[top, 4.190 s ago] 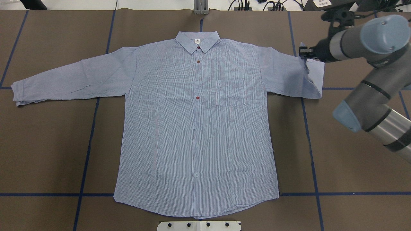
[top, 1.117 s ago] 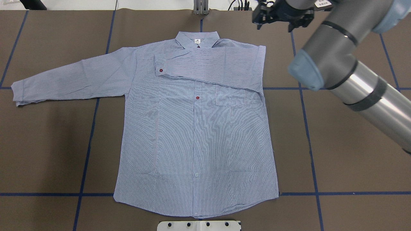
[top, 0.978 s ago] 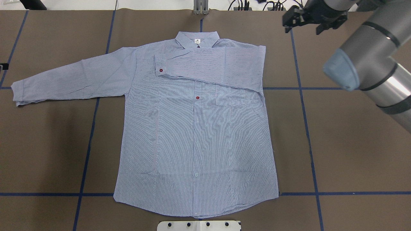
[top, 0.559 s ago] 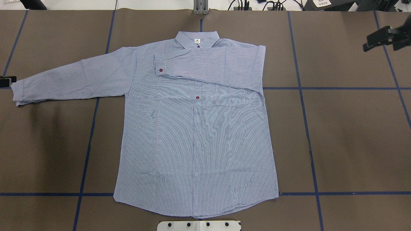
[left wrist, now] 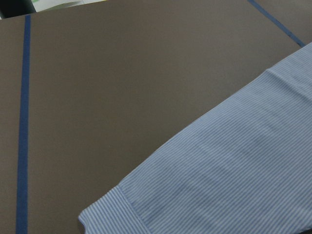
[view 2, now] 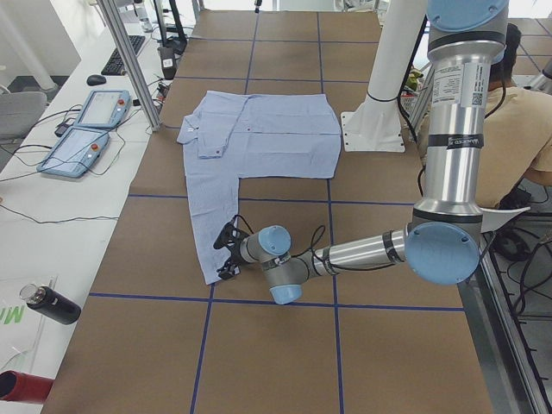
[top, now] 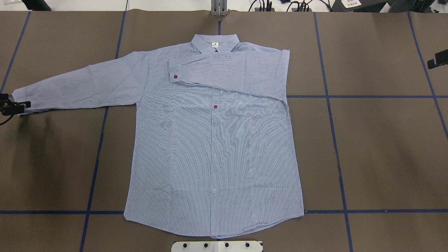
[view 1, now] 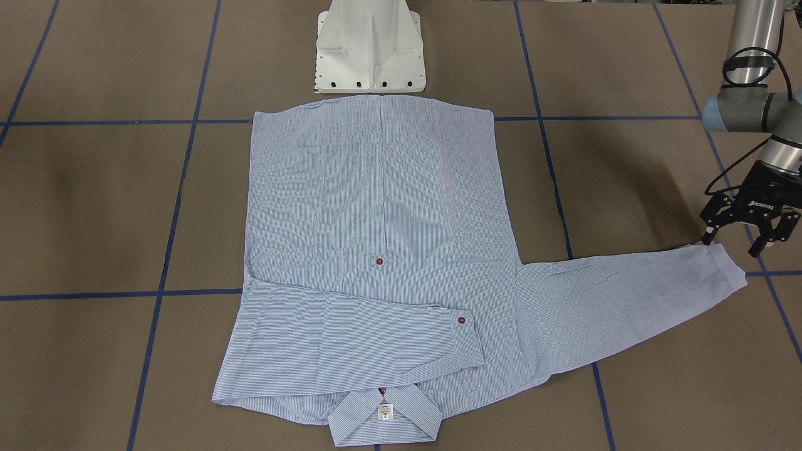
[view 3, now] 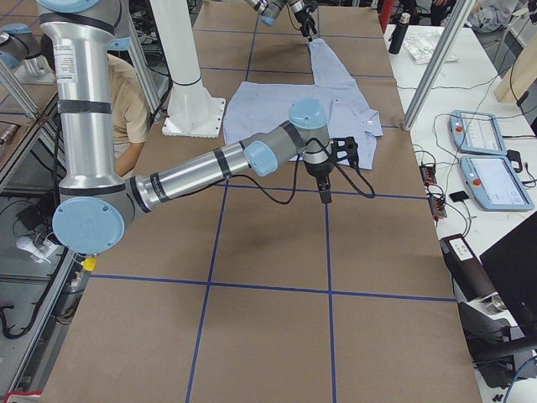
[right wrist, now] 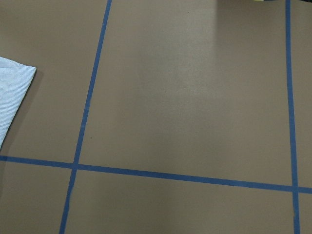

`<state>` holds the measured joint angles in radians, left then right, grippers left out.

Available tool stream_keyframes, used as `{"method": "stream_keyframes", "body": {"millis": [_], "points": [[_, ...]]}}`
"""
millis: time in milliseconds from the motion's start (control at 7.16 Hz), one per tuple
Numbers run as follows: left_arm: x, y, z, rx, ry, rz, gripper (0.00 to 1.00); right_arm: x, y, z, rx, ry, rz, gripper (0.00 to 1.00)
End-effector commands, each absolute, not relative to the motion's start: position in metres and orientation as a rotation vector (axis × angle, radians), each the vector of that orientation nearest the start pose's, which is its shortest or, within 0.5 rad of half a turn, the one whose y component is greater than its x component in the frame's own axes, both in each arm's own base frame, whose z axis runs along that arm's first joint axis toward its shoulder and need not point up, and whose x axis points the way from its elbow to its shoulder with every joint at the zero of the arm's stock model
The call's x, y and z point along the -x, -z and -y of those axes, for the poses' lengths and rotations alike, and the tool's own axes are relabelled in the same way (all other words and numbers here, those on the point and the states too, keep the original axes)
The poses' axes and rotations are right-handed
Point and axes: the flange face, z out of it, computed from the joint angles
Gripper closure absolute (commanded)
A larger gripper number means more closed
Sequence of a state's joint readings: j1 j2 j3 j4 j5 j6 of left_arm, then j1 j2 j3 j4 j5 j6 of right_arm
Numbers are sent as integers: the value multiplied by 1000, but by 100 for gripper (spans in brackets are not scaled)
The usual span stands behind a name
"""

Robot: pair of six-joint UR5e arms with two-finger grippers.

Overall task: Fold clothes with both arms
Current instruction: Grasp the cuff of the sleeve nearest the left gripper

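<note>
Folding the second sleeve seems the step now: the left tool, spread wide, hangs by its cuff on the shirt lying flat on the worktop, and must next pinch it.

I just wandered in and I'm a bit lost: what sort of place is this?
Probably a robotics lab: a left arm and right arm reach over a brown table gridded with blue tape, a shirt spread on it, what look like control tablets alongside.
</note>
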<state>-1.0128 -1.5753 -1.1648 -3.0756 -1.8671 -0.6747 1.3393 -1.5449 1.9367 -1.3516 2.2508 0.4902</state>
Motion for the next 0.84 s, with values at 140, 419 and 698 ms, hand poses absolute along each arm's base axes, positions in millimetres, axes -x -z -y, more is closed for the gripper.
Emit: {"method": "stream_keyframes", "body": {"millis": [140,419,698], "points": [[-177,-712,451,-718,-92,-847,10,45,-442,502,-323,-33,821,0],[-174,-716,448,-707,-84,-842,10,45,-442,502,-327,-32,822,0],[-177,-715,452,-707,-83,-843,10,45,-442,502,-327,-32,822,0]]}}
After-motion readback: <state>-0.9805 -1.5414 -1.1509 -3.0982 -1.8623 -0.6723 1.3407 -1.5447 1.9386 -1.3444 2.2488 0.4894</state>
